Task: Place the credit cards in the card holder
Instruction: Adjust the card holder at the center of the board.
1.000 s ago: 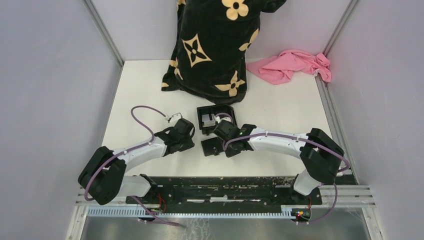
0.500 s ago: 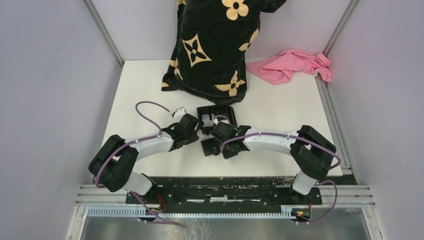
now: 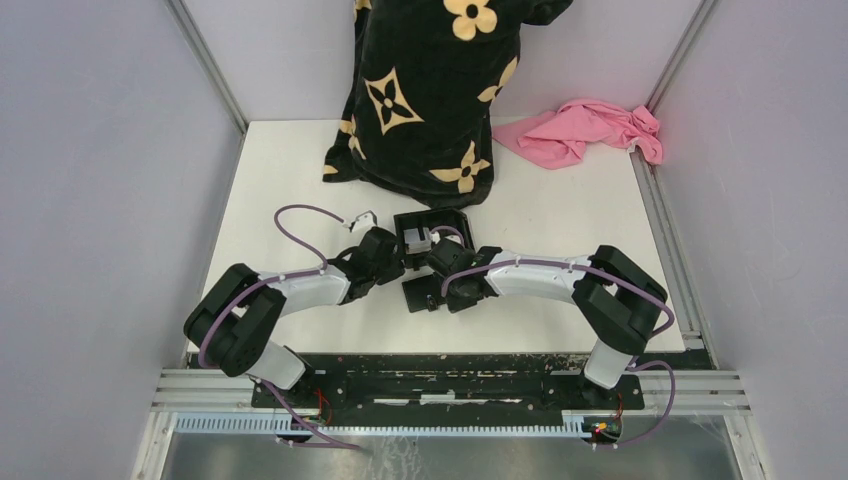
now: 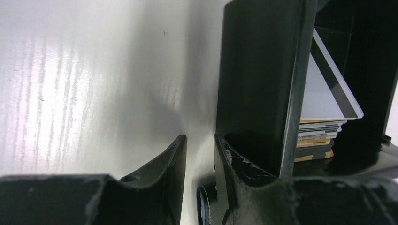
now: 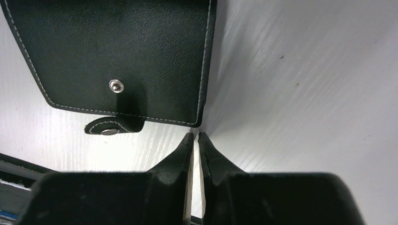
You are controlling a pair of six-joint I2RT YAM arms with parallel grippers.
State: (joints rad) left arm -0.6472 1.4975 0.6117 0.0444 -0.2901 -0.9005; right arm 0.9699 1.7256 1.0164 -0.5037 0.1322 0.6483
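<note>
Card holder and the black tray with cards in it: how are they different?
The card holder is leathery with pale stitching and a metal snap; the black tray is a plain box with upright walls. The card holder lies flat, outside up, no card showing; the tray holds a stack of cards. Both are black and sit on the white table.

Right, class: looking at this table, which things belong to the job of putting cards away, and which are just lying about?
Belong to the job:
card holder, lying closed
credit cards, stacked in the black tray

Just lying about:
black flower-print fabric, at the back
pink cloth, far right corner
</note>
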